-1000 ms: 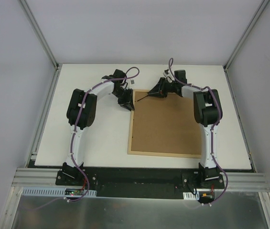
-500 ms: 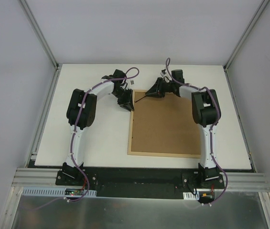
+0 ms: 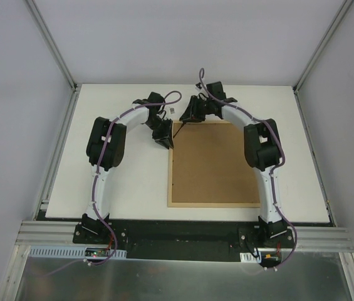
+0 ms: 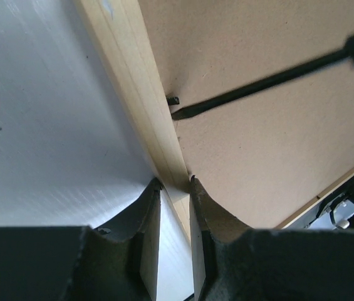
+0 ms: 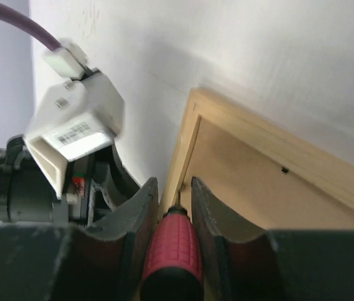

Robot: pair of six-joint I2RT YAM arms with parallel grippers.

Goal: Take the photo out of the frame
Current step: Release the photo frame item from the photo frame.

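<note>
As right pincer (image 5: 173, 185), clamped on red screwdriver (image 5: 175, 251), now stands further left than second ago, left pincer (image 4: 175, 183) pinches frame (image 3: 214, 163) rim; frame lies flat, brown back up.

Probably a lab: white table (image 3: 139, 188) boxed by grey panels (image 3: 14, 94), aluminium rail (image 3: 45, 237).

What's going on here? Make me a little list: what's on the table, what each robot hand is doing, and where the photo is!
table: white, with the frame lying on it
frame: flat, brown back facing up
photo: not visible from this side
left gripper: pinching the frame's wooden left rail, near the far corner
right gripper: holding a screwdriver with a red handle
screwdriver tip: right beside a small black clip at the edge of the back; cannot tell if they touch
</note>
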